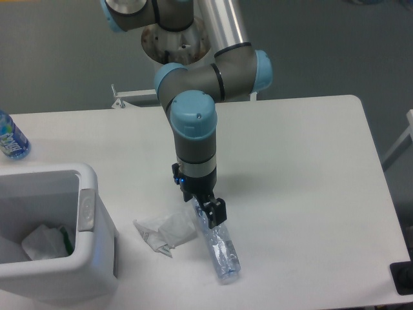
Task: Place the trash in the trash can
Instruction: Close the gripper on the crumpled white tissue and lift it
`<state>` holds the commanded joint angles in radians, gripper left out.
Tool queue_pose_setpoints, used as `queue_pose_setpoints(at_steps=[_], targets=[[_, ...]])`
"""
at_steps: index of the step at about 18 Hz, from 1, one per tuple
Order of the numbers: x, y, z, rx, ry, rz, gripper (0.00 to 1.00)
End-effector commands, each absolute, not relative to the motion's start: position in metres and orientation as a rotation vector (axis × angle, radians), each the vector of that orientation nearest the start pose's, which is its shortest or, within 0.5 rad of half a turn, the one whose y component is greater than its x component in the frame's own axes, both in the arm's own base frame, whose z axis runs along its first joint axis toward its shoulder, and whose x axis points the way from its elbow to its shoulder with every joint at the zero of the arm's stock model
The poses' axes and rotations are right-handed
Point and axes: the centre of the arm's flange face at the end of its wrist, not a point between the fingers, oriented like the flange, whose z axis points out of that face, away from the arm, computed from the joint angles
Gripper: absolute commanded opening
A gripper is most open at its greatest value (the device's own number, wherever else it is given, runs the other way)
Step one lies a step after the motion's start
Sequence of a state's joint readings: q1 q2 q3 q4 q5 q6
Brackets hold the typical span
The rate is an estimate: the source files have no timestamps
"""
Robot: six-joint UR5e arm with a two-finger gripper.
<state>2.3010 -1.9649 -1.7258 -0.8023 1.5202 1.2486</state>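
Note:
The clear, crinkled plastic bottle [223,253] lies on the white table, running from centre down to the right. My gripper [206,210] is down over its upper end, open, with a dark finger [218,212] on the bottle's right side; the other finger's tip shows at the left, below the wrist. I cannot tell whether the fingers touch the bottle. The crumpled white paper wad [166,231] lies just left of the bottle. The white trash can [87,210] stands at the lower left, well left of the gripper.
White crumpled paper [44,242] lies inside the trash can. A blue-labelled bottle [10,137] stands at the table's left edge. A black object [402,278] sits at the lower right corner. The arm's base rises behind the table's far edge.

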Motion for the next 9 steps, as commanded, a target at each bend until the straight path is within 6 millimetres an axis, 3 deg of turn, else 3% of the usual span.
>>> queue_pose_setpoints(at_steps=[6, 9], targets=[[-0.289, 0.567, 0.252, -2.875, 0.831, 0.184, 1.0], [-0.266, 0.579, 0.228, -2.908, 0.907, 0.175, 1.0]])
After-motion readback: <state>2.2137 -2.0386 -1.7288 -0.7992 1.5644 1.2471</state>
